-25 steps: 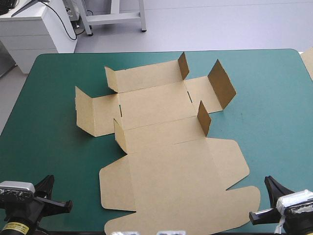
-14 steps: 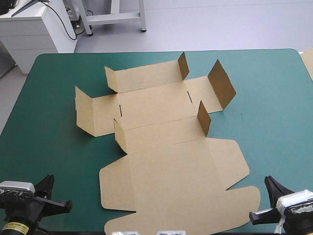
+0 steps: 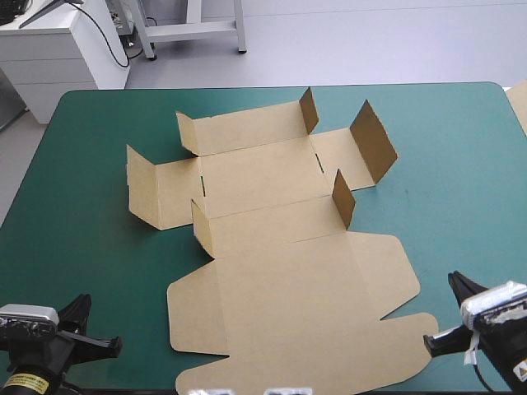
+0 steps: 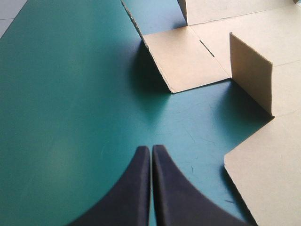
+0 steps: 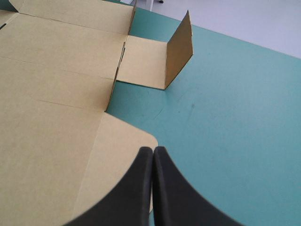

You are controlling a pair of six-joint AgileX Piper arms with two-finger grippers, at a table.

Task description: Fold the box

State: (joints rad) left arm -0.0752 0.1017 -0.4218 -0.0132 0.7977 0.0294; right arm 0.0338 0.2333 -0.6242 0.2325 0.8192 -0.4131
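Note:
The brown box (image 3: 280, 271) lies as a cut sheet in the middle of the teal-green table, its wide lid panel toward the near edge. Several small flaps at its far half stand upright. My left gripper (image 3: 92, 327) sits at the near left corner, shut and empty; in its own view the gripper (image 4: 151, 148) rests over bare cover, the box (image 4: 188, 61) ahead and to one side. My right gripper (image 3: 445, 317) is at the near right corner, shut. In its wrist view the gripper (image 5: 153, 149) points at the rounded corner of the box (image 5: 56, 94).
Bare teal-green cover (image 3: 82, 206) runs wide on both sides of the sheet. The edge of another piece of brown board (image 3: 519, 103) shows at the table's right edge.
My right gripper has shifted slightly away from the near edge, and upward. The left gripper and the box have not moved.

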